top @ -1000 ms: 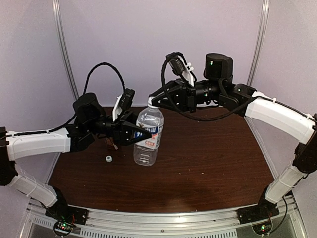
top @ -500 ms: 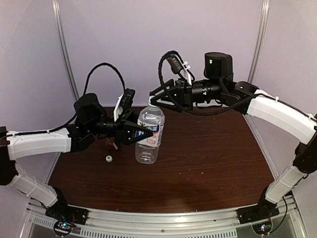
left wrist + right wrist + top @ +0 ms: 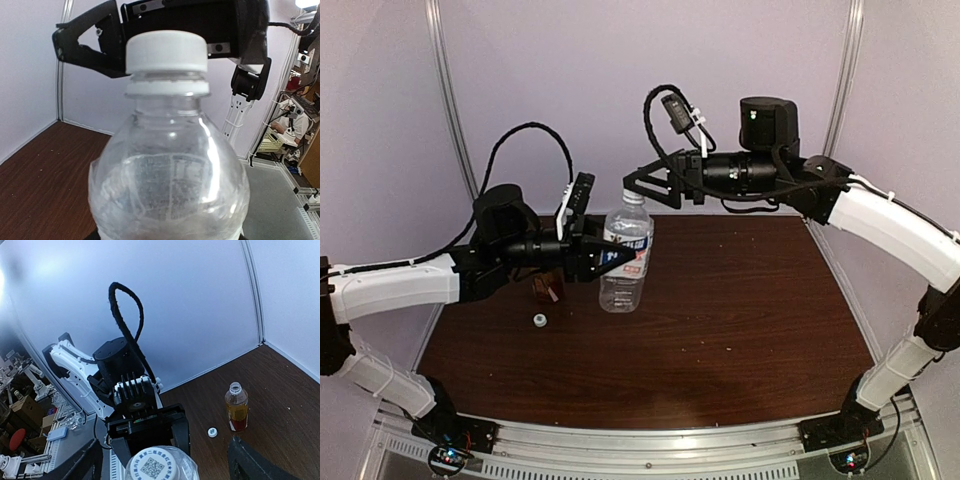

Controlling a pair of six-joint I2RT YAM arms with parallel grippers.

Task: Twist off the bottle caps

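My left gripper (image 3: 616, 256) is shut on the label band of the clear bottle (image 3: 624, 262) and holds it upright over the table. The bottle's white cap (image 3: 166, 51) sits on the neck, with a printed code on top (image 3: 153, 466). My right gripper (image 3: 638, 187) stands open just above and around that cap, its fingers (image 3: 248, 463) apart on either side and not touching it. The amber bottle (image 3: 236, 408) stands on the table with its neck open. Its loose white cap (image 3: 212, 432) lies beside it.
The amber bottle (image 3: 548, 288) and the loose cap (image 3: 539, 320) sit under my left forearm at the left of the dark wooden table (image 3: 740, 310). White walls and metal rails close in the back and sides.
My right gripper has opened off the clear bottle's cap and moved a little sideways. The left arm has shifted the bottle slightly.
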